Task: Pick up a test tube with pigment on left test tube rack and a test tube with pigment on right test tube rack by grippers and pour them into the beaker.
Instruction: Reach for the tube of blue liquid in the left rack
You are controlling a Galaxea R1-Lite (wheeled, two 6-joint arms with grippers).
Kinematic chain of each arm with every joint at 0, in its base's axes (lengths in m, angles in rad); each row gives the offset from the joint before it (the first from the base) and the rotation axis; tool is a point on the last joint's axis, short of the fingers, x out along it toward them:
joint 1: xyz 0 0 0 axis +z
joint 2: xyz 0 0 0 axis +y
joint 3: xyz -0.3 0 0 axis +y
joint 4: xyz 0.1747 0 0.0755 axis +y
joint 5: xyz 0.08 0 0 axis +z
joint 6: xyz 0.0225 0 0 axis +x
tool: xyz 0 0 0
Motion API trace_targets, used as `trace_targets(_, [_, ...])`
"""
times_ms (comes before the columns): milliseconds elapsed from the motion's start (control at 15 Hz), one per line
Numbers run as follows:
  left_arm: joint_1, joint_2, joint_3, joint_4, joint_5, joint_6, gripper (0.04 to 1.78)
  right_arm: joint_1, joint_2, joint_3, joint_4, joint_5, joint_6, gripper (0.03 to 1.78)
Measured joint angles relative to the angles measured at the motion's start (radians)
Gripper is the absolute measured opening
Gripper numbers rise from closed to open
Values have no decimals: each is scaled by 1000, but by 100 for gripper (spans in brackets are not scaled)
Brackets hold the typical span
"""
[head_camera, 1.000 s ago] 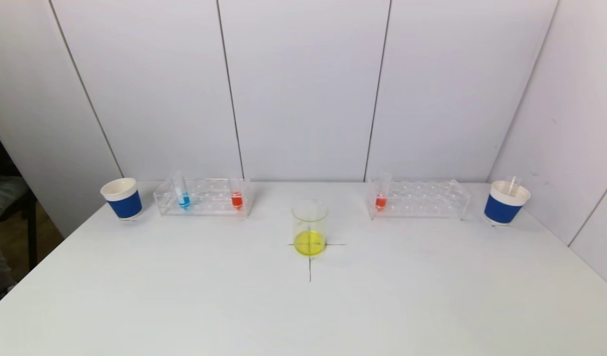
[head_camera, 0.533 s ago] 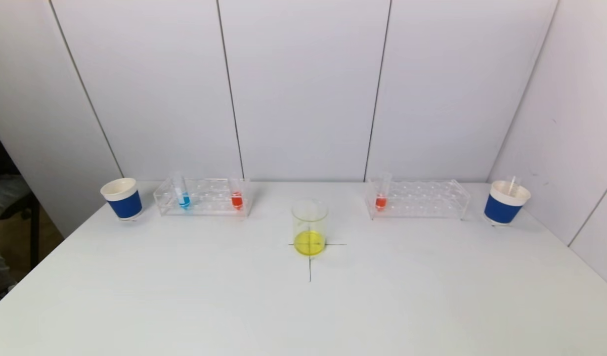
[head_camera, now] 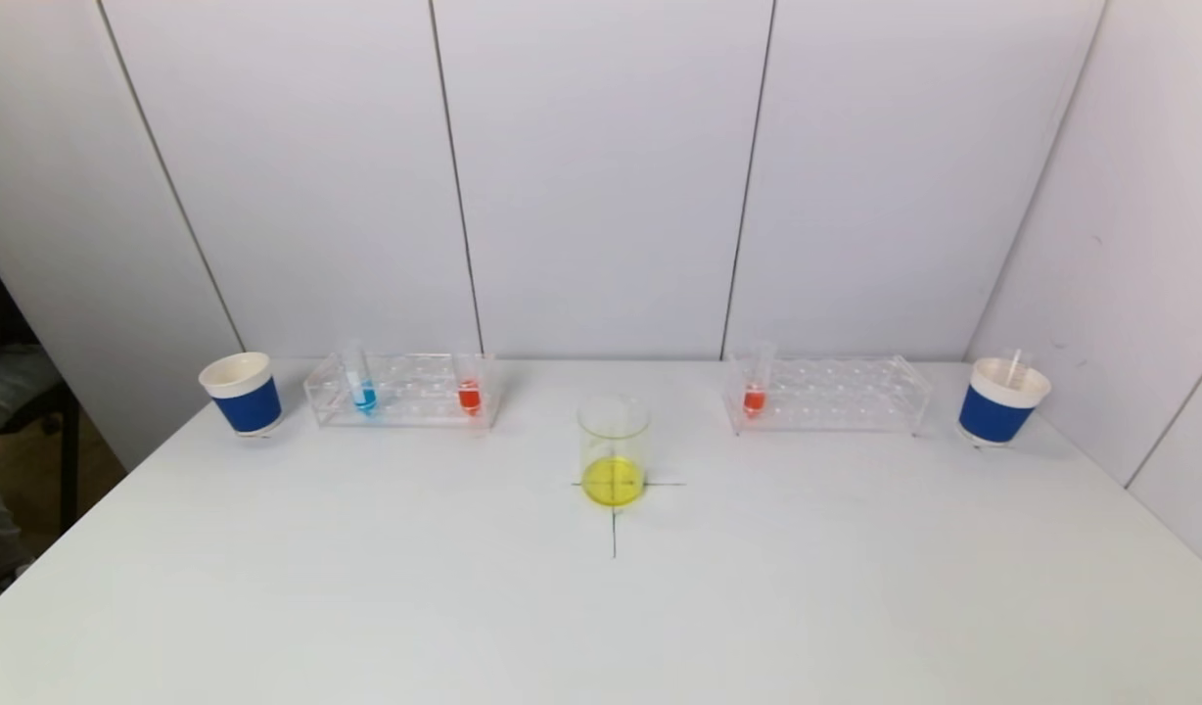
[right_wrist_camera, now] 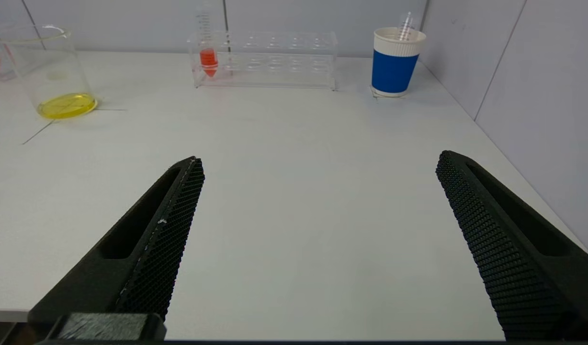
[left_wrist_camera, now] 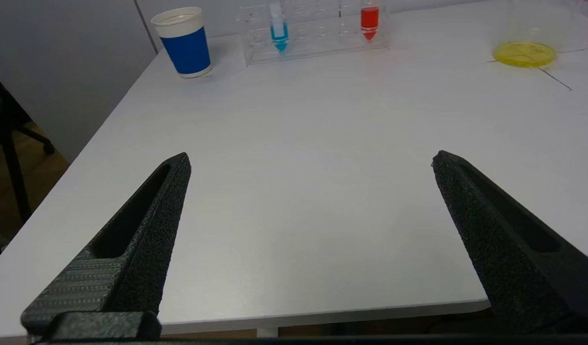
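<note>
Our left gripper has its two black fingers spread wide with nothing between them, and it hangs over the near edge of the table, far back from the beaker. Our right gripper is just the same, wide and holding nothing, at the near edge on the other side. The beaker sits in the middle on a black cross, with yellow liquid at the bottom. To the left of the beaker and a bit behind it is the left rack, with a blue tube and a red tube standing up straight. The red one is at the end nearer the beaker. To the right of the beaker is the right rack, with one red-orange tube standing up at the end nearer the beaker. Each rack lies straight ahead of the gripper on its own side, so we think each arm should reach forward for its own tube. Past each rack, farther from the beaker, is a blue paper cup; the right cup seems to hold an empty tube, but it is hard to tell.
</note>
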Motion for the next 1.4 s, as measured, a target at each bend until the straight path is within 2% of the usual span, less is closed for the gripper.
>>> trace_targets(267, [-2,74,-189,78,-26,4,176,0,0,0,0,0,0,176])
trace_targets(467, [-2,263,-347,43,-27,-2,176,0,0,0,0,0,0,176])
trace_targets(600, [-2,416,-419,-38,-27,-4,176,0,0,0,0,0,0,176])
trace_targets(1000, [-2,913,-531,-410,-28,-41,176,0,0,0,0,0,0,176])
trace_targets(1400, [4,1352,-568,-708,-29,-78,176,0,0,0,0,0,0,176])
